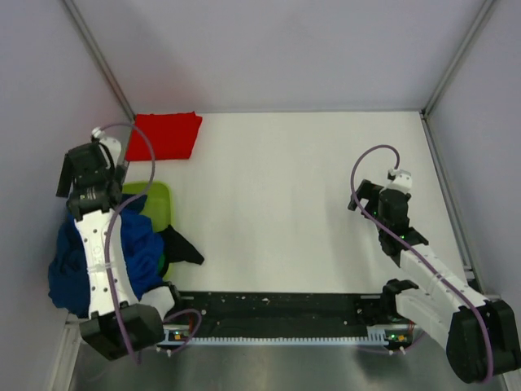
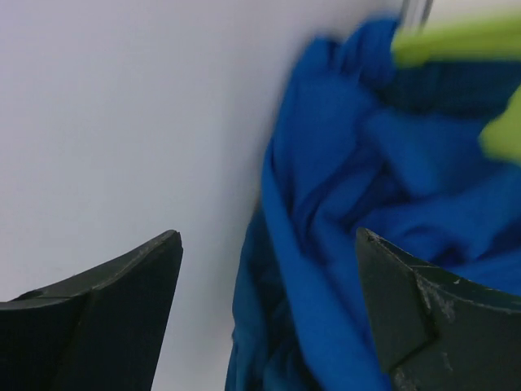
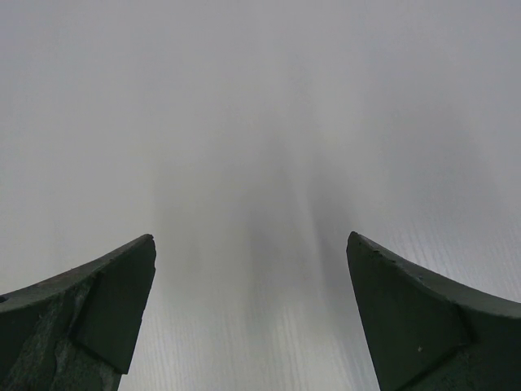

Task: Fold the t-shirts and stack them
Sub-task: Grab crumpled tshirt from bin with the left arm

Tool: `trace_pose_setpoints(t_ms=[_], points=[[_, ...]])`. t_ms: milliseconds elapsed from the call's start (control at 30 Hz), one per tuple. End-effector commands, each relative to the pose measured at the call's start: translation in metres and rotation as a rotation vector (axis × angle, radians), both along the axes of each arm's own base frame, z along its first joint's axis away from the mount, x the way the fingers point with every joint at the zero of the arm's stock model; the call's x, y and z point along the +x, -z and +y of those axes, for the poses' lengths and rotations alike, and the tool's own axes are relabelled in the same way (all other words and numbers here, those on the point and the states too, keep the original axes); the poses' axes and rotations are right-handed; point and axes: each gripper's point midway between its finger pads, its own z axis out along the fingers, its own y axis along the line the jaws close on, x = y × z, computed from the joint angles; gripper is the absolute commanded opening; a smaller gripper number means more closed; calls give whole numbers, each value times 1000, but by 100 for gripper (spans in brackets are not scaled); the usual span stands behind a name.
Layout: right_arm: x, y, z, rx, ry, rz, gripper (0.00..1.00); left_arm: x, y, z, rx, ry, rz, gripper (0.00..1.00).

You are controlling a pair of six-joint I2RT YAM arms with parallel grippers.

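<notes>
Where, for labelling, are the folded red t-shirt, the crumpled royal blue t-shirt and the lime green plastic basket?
folded red t-shirt [image 1: 165,136]: top external, its middle.
crumpled royal blue t-shirt [image 1: 63,273]: top external, left edge.
lime green plastic basket [image 1: 159,195]: top external, far rim.

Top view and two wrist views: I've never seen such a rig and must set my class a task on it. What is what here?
Two robot arms are bolted at the table's near edge; each ends in two fingers. The top view looks down from above; the other two come from cameras on the wrists. On the white table lies a folded red t-shirt. At the left, a crumpled royal blue t-shirt is heaped against a lime green basket, a dark cloth beside it. The left fingers are spread near the blue shirt, the right fingers over the table. Nothing is held.
</notes>
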Motion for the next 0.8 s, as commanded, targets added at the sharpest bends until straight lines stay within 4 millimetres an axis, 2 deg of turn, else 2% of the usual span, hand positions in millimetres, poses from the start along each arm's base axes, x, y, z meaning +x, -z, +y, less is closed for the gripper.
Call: trace_pose_setpoints(t_ms=[0, 100, 233, 333, 433, 600, 767], points=[[5, -12, -3, 10, 23, -48, 99, -71, 75, 42, -59, -139, 409, 89], [6, -13, -3, 9, 21, -49, 99, -101, 78, 74, -20, -273, 432, 87], [6, -13, -3, 8, 19, -49, 99, -131, 63, 83, 10, -348, 415, 83], [6, -14, -3, 3, 20, -53, 99, -143, 53, 75, 27, -332, 387, 83], [7, -14, -3, 4, 18, -54, 99, -153, 51, 58, 3, -285, 384, 84], [7, -14, -2, 3, 12, -57, 99, -178, 44, 43, 33, -297, 405, 84], [8, -15, 0, 6, 3, -63, 99, -217, 63, 25, 31, -320, 557, 80]])
